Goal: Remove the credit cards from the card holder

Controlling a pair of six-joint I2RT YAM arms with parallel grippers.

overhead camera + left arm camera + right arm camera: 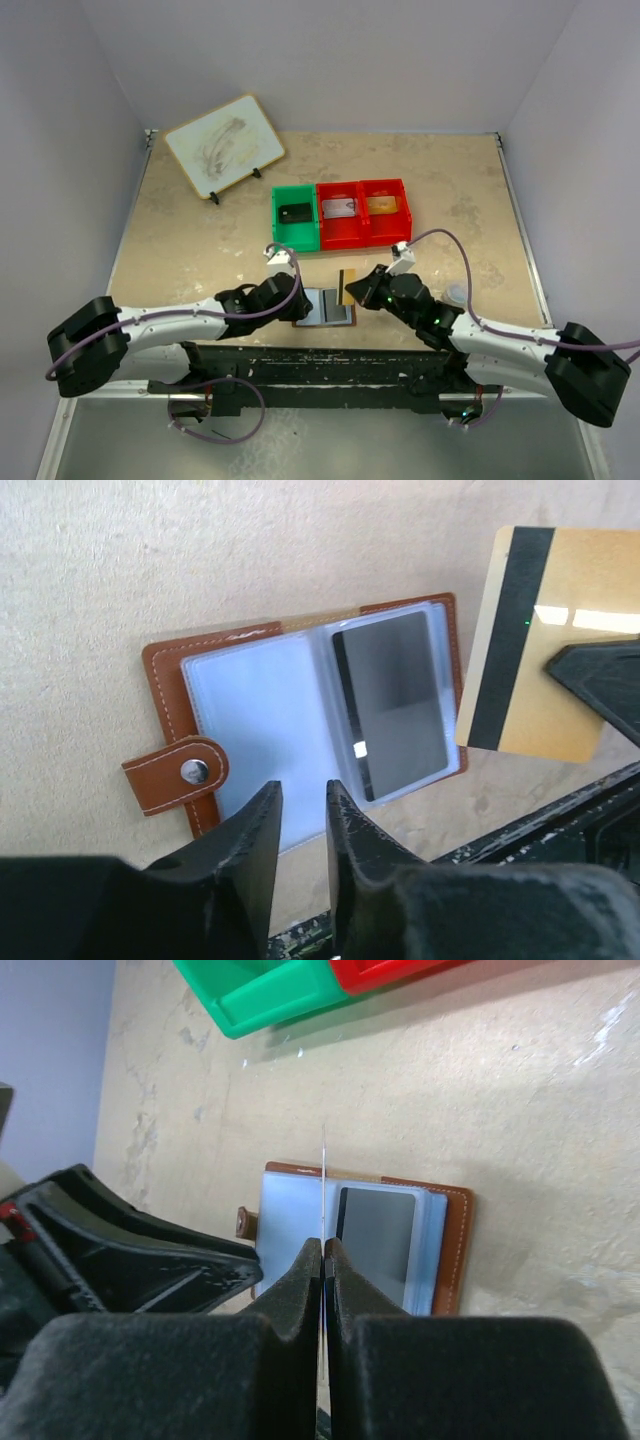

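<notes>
The card holder (325, 307) lies open on the table (200, 250), close to the arms. The left gripper (303, 795) is over its left side, fingers a little apart, holding nothing. The right gripper (322, 1250) pinches a gold card (560, 680) just beside the holder. A grey card (395, 705) sits inside. Farther back are a green bin (283, 235) and red bins (340, 235).

Card holder (165, 670): 1. Cards: 2, grey card (395, 700) in its sleeve, tan striped card (560, 670) outside it. Bins: 3, one green bin (296, 242), two red: middle red bin (340, 238), right red bin (388, 233). Bin contents: 3, one each: black item (295, 212), grey item (341, 208), orange item (383, 205). White board (225, 145): 1.
</notes>
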